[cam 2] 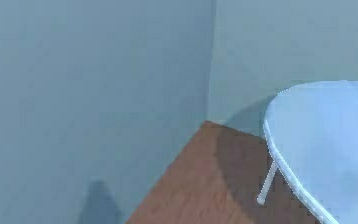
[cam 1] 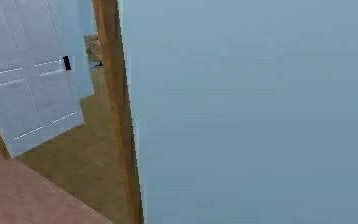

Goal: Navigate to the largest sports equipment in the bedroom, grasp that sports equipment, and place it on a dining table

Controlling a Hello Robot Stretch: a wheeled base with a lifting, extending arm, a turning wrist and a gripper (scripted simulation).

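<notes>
From here I cannot tell how the end effector stands, and I cannot tell where the sports equipment is. In the forward view a pale blue wall (cam 1: 247, 110) sits close ahead and takes the whole right side. Its left edge is a wooden door frame (cam 1: 117, 110) that runs from the top of the view to the bottom. Left of the frame is a doorway, where a white panelled door (cam 1: 32, 80) with a dark handle (cam 1: 67, 64) stands open at an angle. Between the door and the frame a strip of tan floor (cam 1: 82, 150) leads away, and that is the open room ahead. A small tan thing (cam 1: 91, 50) lies at its far end, too small to name. Reddish wood floor (cam 1: 27, 195) fills the lower left corner on my side of the threshold. In the arm side view two blue walls meet at a corner (cam 2: 212, 60), with brown wood floor (cam 2: 202, 175) running out from its foot. A round pale desk (cam 2: 327, 130) comes in from the right edge on a thin white leg (cam 2: 269, 183). Its rim stands near the right-hand wall, and the floor left of it lies bare up to the other wall.
</notes>
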